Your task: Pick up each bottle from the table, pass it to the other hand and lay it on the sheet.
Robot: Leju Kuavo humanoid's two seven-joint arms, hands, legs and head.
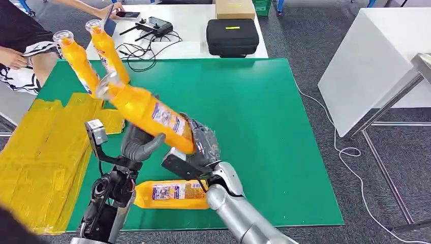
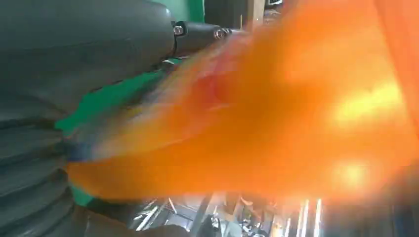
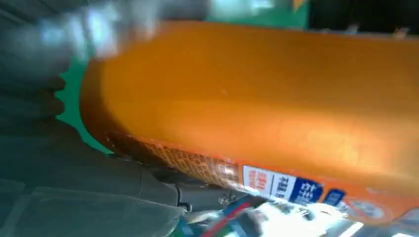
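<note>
Nearest the robot, an orange bottle with a printed label lies on its side on the green mat, partly behind the silver right arm. Above it, a second orange bottle is held tilted over the mat, its clear cap toward the far left. The right hand grips its base end; the left hand is curled against its underside, thumb touching the body, though whether it grips cannot be told. Left of the mat lies the crumpled yellow sheet. Farther off, two more orange bottles stand leaning near the mat's far left corner. Beyond, a white table carries a black case and cables; a person's hand rests at the left edge.
</note>
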